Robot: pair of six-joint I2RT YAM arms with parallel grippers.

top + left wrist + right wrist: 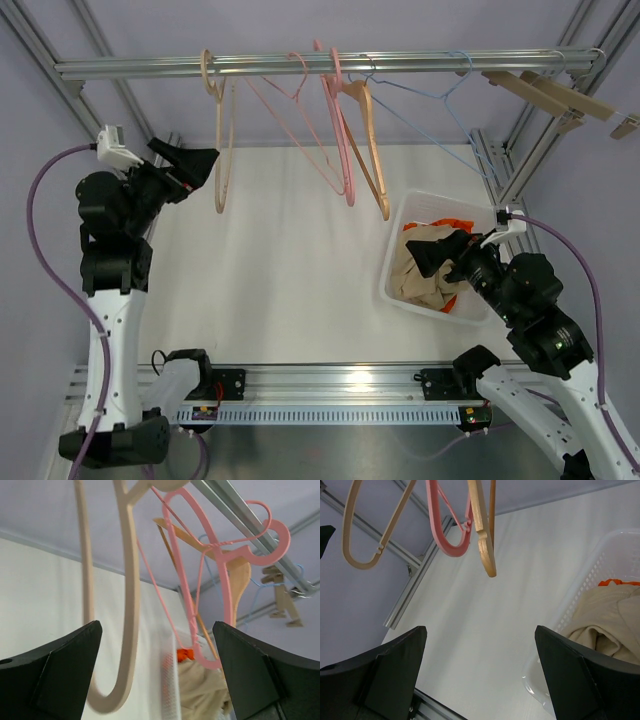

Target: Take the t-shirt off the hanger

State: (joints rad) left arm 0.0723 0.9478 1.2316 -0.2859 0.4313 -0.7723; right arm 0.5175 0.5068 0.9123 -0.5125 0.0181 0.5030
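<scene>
left pincer [208,160]: released, fingers spread wide with nothing between them, raised close to the rail [300,66]
right pincer [425,255]: released, fingers wide apart, gripping nothing
t-shirt [415,285]: tan, crumpled in the white basket [388,270], just below the right pincer and well apart from the left pincer
orange cloth [455,222]: in the same basket, just past the right pincer, partly under the tan fabric
beige hanger [222,130]: bare, hanging from the rail just ahead of the left pincer's tips
pink hanger [340,130]: bare, further along the rail, between the two pincers
wooden hanger [370,150]: bare, beside the pink hanger, nearer the right pincer
</scene>
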